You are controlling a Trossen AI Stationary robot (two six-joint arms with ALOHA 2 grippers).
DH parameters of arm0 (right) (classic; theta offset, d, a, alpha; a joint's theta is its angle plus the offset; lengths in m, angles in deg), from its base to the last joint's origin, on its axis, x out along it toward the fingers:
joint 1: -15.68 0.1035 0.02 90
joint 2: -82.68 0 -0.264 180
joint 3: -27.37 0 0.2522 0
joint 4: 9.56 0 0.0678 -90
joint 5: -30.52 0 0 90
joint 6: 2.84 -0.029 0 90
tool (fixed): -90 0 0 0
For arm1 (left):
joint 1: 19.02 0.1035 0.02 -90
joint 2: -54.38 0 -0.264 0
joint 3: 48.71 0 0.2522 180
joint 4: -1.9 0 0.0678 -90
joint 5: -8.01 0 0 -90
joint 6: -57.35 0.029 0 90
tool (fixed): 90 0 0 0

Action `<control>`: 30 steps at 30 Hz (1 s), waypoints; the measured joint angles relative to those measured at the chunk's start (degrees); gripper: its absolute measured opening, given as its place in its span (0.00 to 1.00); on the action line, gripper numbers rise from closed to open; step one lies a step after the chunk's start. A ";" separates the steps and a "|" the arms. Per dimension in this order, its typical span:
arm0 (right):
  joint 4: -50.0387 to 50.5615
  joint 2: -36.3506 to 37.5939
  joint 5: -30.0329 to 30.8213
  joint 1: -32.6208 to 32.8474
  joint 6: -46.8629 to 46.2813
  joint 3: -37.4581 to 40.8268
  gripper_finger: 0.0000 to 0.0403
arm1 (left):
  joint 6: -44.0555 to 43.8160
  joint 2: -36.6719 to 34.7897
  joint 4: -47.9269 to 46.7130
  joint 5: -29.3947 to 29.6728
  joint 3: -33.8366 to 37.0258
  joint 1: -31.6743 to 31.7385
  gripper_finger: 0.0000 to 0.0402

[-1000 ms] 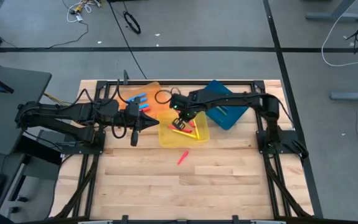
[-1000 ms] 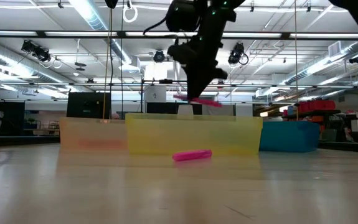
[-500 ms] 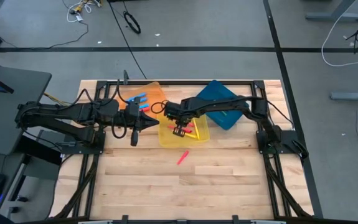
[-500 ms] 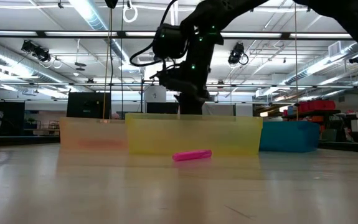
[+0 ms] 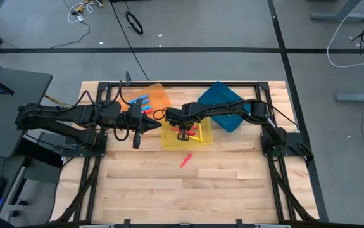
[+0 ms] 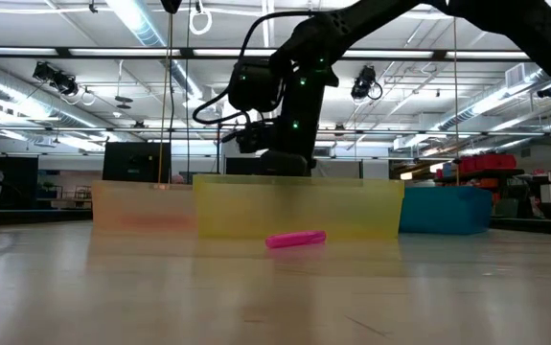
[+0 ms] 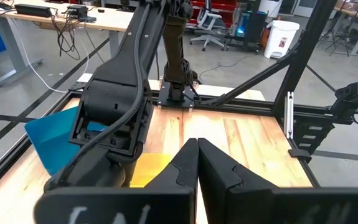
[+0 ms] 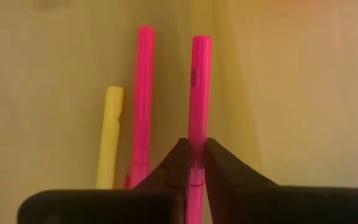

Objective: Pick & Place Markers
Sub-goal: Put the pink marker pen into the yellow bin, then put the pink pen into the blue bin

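Taking the yellow tray (image 5: 167, 140) as the landmark: well to its left the left arm is held high above the bench (image 5: 188, 190), and the left gripper (image 5: 159, 125) ends just at the tray's left rim, its jaws pressed together with nothing between them, as the left wrist view shows. Behind that arm, to the tray's upper left and touching it, sits the orange tray (image 5: 159, 95), holding a few blue and red markers (image 5: 142, 101).

Over the yellow tray itself the right gripper (image 5: 183, 133) is lowered inside the walls; in the low view the wrist dips behind the tray's near wall. In the right wrist view its jaws pinch a pink marker (image 8: 198, 93) near one end, the pen lying along the tray floor. Just beside it lies a second pink marker (image 8: 142, 99), roughly parallel, and next to that a shorter yellow marker (image 8: 109, 134).

In front of the tray, on bare bench, rests a loose pink marker (image 5: 186, 160), apart from both grippers.

To the tray's upper right stands the blue tray (image 5: 226, 120), with the right arm reaching across it.
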 joint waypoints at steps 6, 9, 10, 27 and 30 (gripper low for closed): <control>0.82 0.24 -0.44 0.07 -0.39 0.00 0.17 | 0.02 0.00 0.00 0.00 0.00 0.00 0.03; 1.50 0.24 -0.48 0.49 -0.46 0.00 0.25 | 0.02 -0.01 -0.02 0.00 0.00 0.00 0.03; 1.64 0.25 -0.46 0.68 -0.46 0.00 0.27 | 0.02 -0.01 -0.01 0.00 0.00 0.00 0.03; 13.35 2.75 -0.46 2.01 -0.67 -7.69 0.41 | 0.02 0.01 0.02 0.00 0.00 0.00 0.03; 18.44 2.77 -0.87 2.16 -1.48 -12.00 0.41 | 0.00 0.01 0.02 0.08 0.00 0.00 0.03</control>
